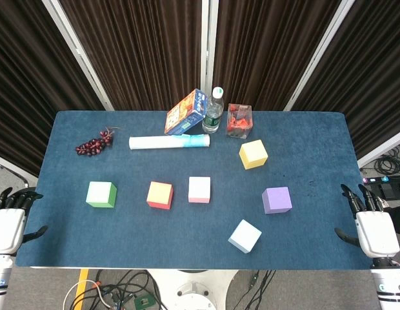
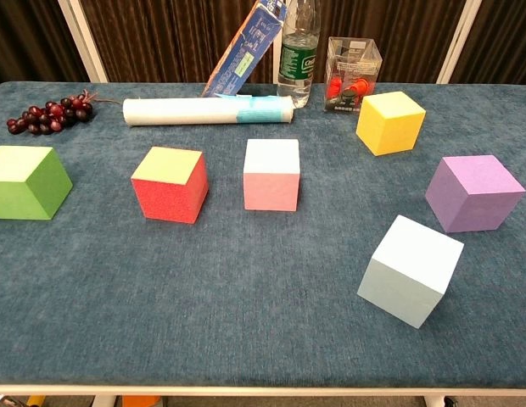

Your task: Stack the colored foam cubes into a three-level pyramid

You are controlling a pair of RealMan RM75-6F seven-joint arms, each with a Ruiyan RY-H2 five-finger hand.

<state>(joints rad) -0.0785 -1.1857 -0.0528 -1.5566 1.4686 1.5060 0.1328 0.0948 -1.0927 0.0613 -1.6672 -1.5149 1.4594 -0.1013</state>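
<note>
Six foam cubes are seen scattered singly on the blue table [image 1: 71,142]: green cube [image 1: 100,194], red cube [image 1: 159,195], pink cube [image 1: 199,189], yellow cube [image 1: 253,154], purple cube [image 1: 277,200], pale blue cube [image 1: 244,236]. Nothing is held by the left hand [image 1: 8,223] or right hand [image 1: 371,226]; both are kept off the table edges, fingers apart.

Six foam cubes are sitting apart on the tabletop [image 1: 71,135], none stacked. Three are lying in a row: the leftmost cube [image 1: 100,194], the second cube [image 1: 159,195], the third cube [image 1: 199,190]. Right of them, the nearest cube [image 1: 244,236] is sitting in front, another cube [image 1: 276,200] behind it, the farthest cube [image 1: 253,154] beyond. Behind the row, a roll [image 1: 169,142] is lying; grapes [image 1: 94,144] to its left; box [image 1: 185,112], bottle [image 1: 213,110] and container [image 1: 239,121] behind.
</note>
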